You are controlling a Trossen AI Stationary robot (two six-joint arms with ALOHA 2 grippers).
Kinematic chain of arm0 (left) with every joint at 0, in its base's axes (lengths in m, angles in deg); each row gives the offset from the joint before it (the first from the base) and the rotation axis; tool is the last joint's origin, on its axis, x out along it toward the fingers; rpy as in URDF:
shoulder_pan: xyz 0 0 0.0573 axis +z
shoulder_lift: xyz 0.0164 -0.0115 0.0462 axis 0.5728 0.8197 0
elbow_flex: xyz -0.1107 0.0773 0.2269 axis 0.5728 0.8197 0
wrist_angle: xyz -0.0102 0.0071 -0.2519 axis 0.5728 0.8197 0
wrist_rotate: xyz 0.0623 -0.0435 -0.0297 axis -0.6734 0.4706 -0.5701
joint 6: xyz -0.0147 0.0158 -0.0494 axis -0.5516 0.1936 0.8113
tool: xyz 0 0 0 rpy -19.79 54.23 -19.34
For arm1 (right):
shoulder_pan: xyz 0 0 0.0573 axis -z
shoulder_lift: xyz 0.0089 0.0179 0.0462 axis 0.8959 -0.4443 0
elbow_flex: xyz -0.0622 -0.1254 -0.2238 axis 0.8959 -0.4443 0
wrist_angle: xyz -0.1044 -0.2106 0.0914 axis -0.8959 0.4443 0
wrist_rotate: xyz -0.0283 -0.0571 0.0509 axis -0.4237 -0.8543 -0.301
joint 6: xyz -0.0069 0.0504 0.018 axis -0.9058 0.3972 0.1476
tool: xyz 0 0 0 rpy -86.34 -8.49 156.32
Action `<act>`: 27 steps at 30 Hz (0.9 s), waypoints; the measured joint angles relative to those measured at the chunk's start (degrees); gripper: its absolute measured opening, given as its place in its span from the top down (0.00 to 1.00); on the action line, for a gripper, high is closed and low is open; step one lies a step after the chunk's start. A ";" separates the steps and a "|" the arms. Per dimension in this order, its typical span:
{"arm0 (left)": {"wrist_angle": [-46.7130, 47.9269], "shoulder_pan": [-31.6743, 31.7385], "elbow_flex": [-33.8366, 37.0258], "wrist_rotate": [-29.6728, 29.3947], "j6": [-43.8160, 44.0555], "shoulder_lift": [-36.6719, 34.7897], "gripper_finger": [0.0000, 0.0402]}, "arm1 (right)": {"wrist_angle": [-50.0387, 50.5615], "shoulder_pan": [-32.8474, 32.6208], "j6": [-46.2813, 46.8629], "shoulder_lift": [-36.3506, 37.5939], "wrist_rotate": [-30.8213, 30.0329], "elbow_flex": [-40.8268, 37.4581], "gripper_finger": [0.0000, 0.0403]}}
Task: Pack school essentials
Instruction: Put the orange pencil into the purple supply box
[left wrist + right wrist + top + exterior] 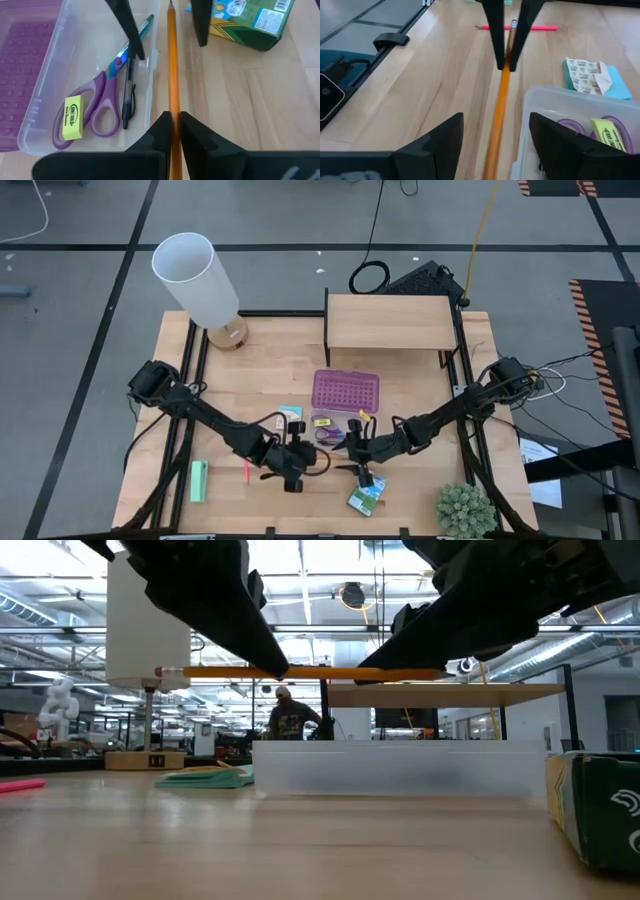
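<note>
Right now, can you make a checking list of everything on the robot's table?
Surface: wooden table, nothing spilled seen.
Job's things: orange pencil held off the table beside the clear case; scissors, black pen and yellow piece inside it; red pencil and crayon box on the table.
Clutter: mint block, lamp, plant.
Grippers: left end effector shut on the orange pencil; right end effector open, straddling it.
Cables: black coil on the floor.
Surroundings: a person far behind.
</note>
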 joint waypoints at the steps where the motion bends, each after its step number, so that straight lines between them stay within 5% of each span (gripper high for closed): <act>1: 0.09 -0.02 -0.16 0.00 0.05 0.00 0.92 | 0.03 0.02 -0.02 0.00 -0.03 0.00 0.47; 27: -0.44 0.02 -0.53 -1.35 1.95 -0.02 0.92 | 0.01 0.15 0.00 0.00 -0.51 -0.02 0.92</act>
